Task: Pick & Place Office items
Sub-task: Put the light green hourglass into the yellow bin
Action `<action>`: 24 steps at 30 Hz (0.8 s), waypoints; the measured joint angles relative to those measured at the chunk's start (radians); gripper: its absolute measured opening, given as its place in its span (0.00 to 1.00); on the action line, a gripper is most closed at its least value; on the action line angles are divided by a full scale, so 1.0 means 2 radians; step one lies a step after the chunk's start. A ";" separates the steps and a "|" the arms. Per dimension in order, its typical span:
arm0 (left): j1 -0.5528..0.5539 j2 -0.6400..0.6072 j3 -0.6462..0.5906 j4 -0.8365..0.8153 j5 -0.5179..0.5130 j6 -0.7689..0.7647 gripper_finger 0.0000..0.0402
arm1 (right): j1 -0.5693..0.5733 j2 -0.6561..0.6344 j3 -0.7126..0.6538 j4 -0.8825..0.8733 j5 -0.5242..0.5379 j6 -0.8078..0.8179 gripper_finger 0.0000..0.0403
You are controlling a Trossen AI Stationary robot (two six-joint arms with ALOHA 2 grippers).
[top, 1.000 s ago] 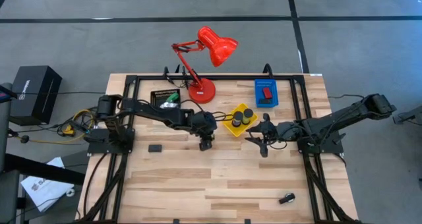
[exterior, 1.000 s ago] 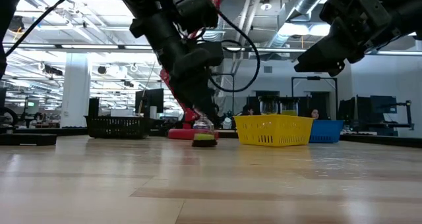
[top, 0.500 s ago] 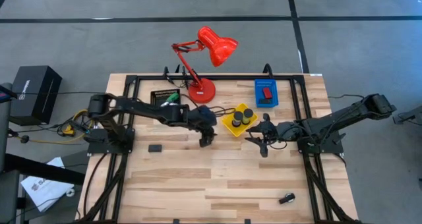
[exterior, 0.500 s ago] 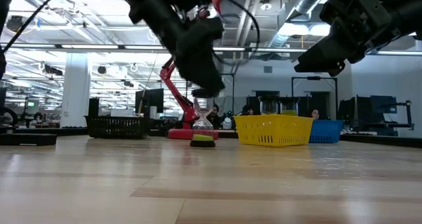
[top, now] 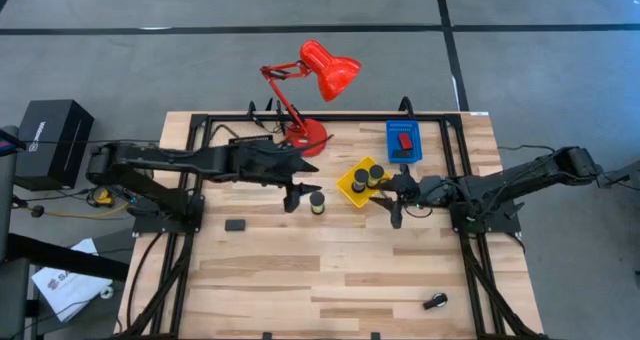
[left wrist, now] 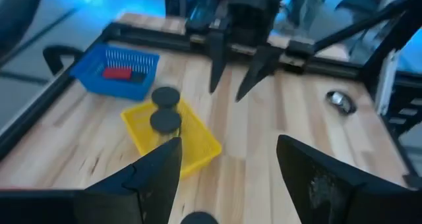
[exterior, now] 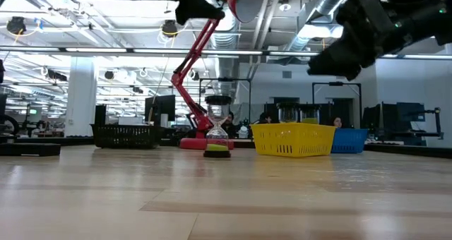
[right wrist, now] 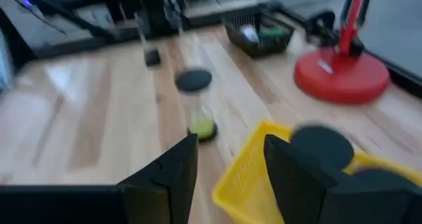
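Hourglass [top: 317, 202] stands between left gripper [top: 291, 195], jaws wide, and yellow tray [top: 347, 185].

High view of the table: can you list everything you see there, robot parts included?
Red metal desk lamp: one, far edge.
Black mesh tray: one, beside the lamp base.
Yellow mesh tray: one, mid-table.
Black round-topped cylinders: two, in the yellow tray.
Blue mesh tray: one, far right.
Small red block: one, in the blue tray.
Clear sand timer: one, black caps, green sand, upright left of the yellow tray.
Small black block: one, left.
Small dark object: one, near right; too small to identify.
Black box: one, on the floor, left.
Left end effector: open, beside the timer.
Right end effector: open, by the yellow tray.
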 joint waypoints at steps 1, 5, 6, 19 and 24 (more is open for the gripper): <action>-0.002 -0.013 -0.009 -0.002 0.000 0.000 0.59 | -0.002 0.000 0.000 0.014 -0.012 -0.005 0.41; -0.004 -0.051 -0.052 -0.001 0.000 0.000 0.57 | 0.003 0.028 -0.001 0.110 -0.056 -0.077 0.41; -0.004 -0.059 -0.064 0.005 0.000 0.000 0.56 | 0.007 0.039 0.001 0.146 -0.060 -0.095 0.41; -0.027 -0.130 -0.221 0.105 0.000 -0.081 0.54 | 0.006 0.262 0.086 0.314 -0.059 -0.206 0.42; -0.035 -0.138 -0.245 0.135 0.000 -0.067 0.53 | -0.002 0.337 0.174 0.270 -0.060 -0.207 0.47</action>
